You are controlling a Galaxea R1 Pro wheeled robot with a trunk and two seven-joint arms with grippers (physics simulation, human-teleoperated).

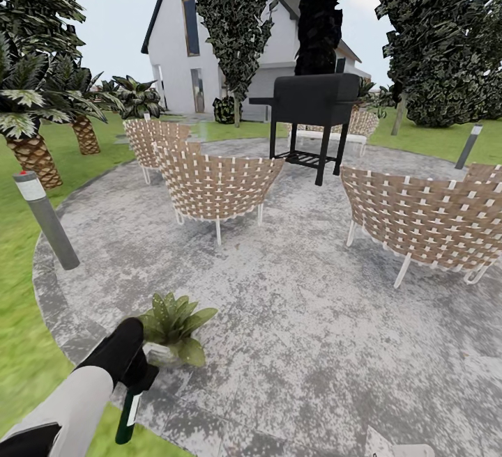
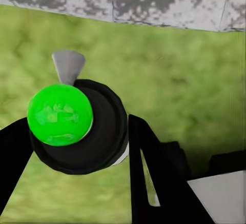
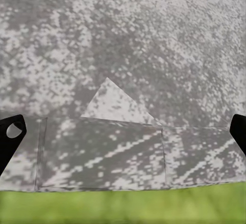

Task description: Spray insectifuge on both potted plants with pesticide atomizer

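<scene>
Head view has the left hand (image 1: pixel 136 377) low at the patio's (image 1: pixel 314 318) edge, clamped on the pesticide atomizer (image 1: pixel 128 415), whose dark bottle hangs below it over the grass. A potted plant (image 1: pixel 174 324) sits just beside the hand. Right hand (image 3: pixel 123 131) hovers spread wide above the paving.

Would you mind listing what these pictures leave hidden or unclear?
- Head view: the pesticide atomizer's spray head is covered by the left hand; the grip itself is hidden.
- Head view: the potted plant's pot is largely behind leaves.
- Right wrist view: just the right hand's fingertips enter at the edges.
</scene>
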